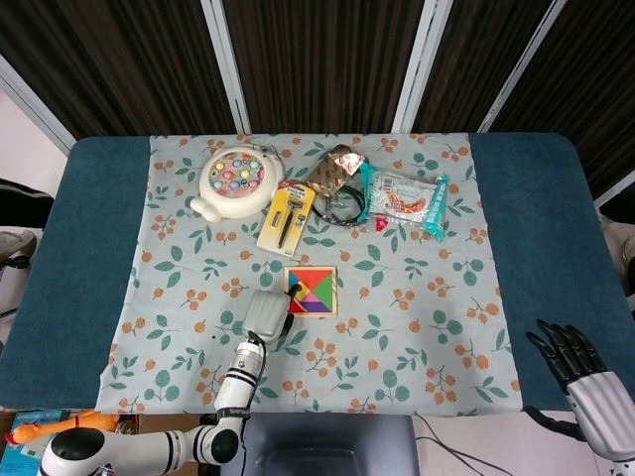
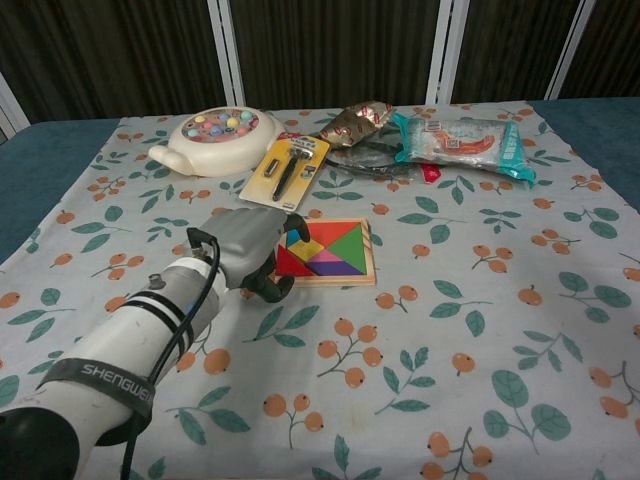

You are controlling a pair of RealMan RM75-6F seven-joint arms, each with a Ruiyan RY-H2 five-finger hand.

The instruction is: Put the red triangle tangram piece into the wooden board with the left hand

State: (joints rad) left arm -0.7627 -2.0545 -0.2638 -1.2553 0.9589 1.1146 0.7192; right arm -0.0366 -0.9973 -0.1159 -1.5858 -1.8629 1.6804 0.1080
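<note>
The wooden board (image 2: pixel 372 255) (image 1: pixel 334 291) lies mid-cloth with coloured tangram pieces in it. The red triangle (image 2: pixel 291 263) (image 1: pixel 297 305) lies flat in the board's near-left corner. My left hand (image 2: pixel 243 248) (image 1: pixel 264 313) sits at the board's left edge. One finger reaches over the board's left part and the thumb curls by the front corner, with the triangle lying between them and no plain grip on it. My right hand (image 1: pixel 585 382) hangs off the table's near-right edge, fingers spread and empty.
Behind the board lie a carded razor pack (image 2: pixel 288 169), a white fishing toy (image 2: pixel 212 137), a foil packet (image 2: pixel 361 118), a black cable and a teal snack bag (image 2: pixel 460 141). The flowered cloth (image 2: pixel 480 330) covers the table's middle.
</note>
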